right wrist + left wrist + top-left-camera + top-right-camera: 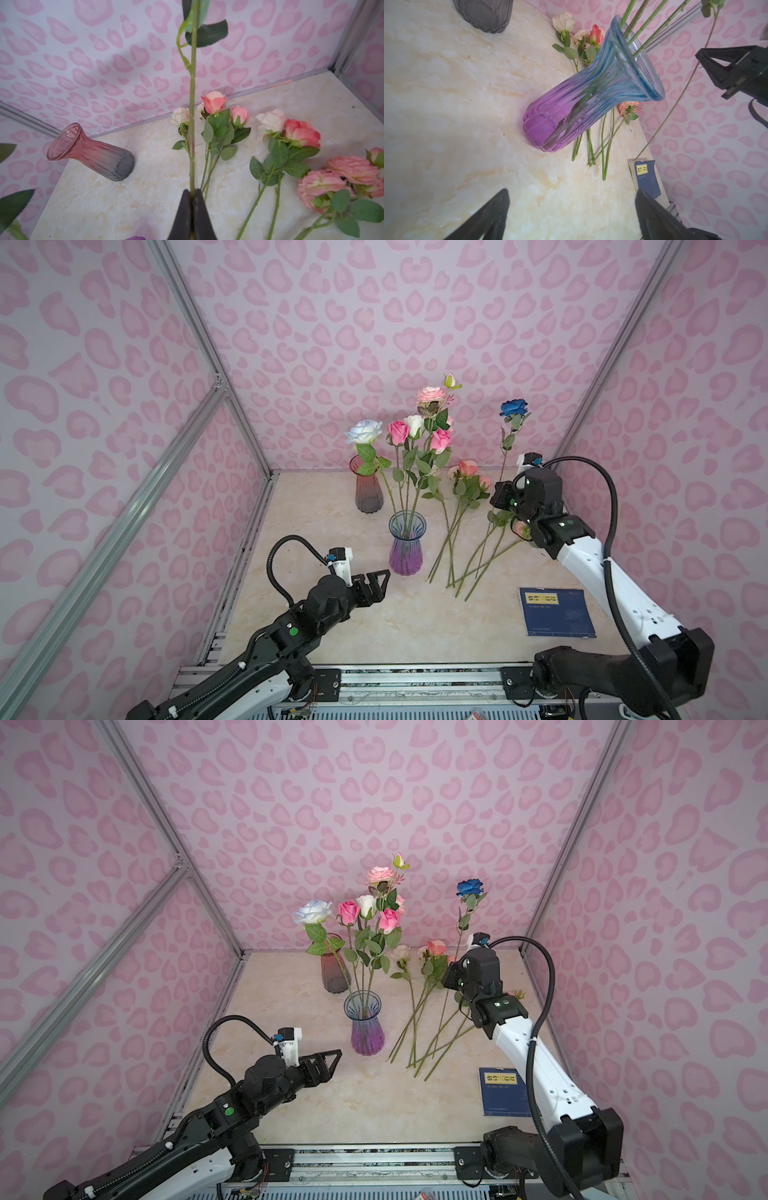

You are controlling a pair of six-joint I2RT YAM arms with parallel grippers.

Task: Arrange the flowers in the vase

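Above the table (374, 614), right gripper (192, 192) clamping blue rose (514, 408) stem

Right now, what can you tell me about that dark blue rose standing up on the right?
The blue rose has a deep blue head on a long, thin green stem with a few leaves just under the bloom. It stands nearly upright, held over the flowers lying on the table. The right tool is shut on its stem about midway down; nothing else seems to touch it.

Two vases (406, 556), one book (556, 612) — and about a dozen flowers (399, 431), one deep blue.
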